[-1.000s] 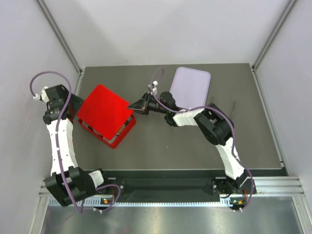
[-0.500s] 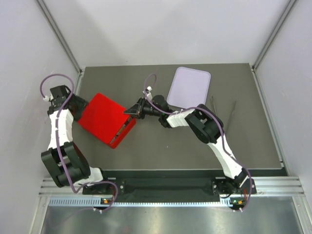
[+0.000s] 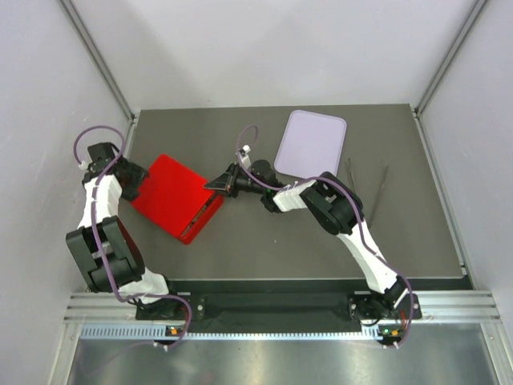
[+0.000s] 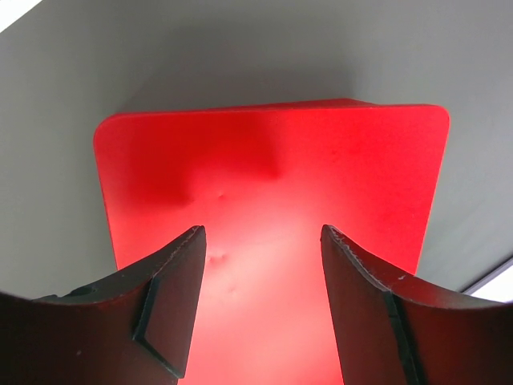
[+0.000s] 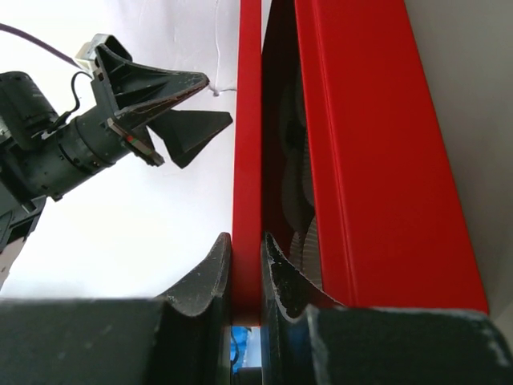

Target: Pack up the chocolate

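The flat red lid [image 3: 172, 192] lies tilted over the red box [image 3: 204, 223], covering most of it. My right gripper [image 3: 218, 184] is shut on the lid's right edge [image 5: 248, 144]; in the right wrist view [image 5: 247, 241] the jaws pinch the thin edge, with a narrow gap to the box wall [image 5: 377, 160]. White fluted paper cups [image 5: 300, 192] show inside that gap. The chocolate is hidden. My left gripper [image 3: 136, 178] is open at the lid's left side, its fingers spread above the lid's surface [image 4: 272, 184] and gripping nothing; it also shows in the left wrist view [image 4: 263, 237].
A lavender tray [image 3: 313, 143] lies at the back, right of centre. Two thin metal tools [image 3: 349, 176] lie on the grey table to its right. White enclosure walls stand on both sides.
The lid has come down closer over the box and shifted slightly left. The left arm's elbow has folded back while its gripper stayed at the lid's left side. The right gripper kept its hold.
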Controlling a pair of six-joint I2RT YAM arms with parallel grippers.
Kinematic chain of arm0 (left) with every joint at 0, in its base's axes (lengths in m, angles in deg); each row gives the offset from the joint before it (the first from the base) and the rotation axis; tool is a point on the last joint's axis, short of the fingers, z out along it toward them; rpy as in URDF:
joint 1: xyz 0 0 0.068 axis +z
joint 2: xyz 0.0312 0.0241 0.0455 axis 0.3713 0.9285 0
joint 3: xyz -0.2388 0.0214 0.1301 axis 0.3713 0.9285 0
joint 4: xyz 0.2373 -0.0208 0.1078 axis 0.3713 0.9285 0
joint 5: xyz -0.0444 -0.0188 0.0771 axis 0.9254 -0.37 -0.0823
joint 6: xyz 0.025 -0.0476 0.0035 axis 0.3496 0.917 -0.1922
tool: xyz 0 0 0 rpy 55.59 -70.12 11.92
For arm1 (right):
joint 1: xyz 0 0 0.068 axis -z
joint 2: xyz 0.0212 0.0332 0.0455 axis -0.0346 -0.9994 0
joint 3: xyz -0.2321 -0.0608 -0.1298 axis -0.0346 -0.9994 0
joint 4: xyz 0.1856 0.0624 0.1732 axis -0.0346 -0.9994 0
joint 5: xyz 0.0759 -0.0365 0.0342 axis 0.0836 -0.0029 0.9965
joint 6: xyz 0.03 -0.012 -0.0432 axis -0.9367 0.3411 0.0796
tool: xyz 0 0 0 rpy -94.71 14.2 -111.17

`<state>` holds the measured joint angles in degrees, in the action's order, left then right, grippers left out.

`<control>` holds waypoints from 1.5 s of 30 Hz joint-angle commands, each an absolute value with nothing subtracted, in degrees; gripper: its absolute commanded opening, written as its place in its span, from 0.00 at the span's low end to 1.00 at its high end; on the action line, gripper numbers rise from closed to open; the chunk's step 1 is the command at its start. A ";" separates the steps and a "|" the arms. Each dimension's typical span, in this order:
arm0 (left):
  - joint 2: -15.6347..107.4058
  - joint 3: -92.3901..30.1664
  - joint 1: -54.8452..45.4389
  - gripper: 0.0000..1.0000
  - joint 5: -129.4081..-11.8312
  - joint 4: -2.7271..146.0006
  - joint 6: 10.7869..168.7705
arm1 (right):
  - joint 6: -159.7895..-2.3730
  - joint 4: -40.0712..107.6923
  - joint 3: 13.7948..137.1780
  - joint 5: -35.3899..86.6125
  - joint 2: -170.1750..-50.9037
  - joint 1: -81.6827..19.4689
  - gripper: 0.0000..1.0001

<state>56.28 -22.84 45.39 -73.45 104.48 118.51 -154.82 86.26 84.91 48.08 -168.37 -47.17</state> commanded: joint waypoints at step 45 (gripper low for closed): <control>52.92 -23.54 45.79 0.63 -76.42 104.59 115.20 | -153.11 94.09 85.19 51.63 -165.78 -45.48 0.00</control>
<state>55.51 -22.45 45.39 -75.77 105.20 115.94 -153.77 90.52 82.37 51.33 -166.34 -45.68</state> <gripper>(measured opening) 0.634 0.109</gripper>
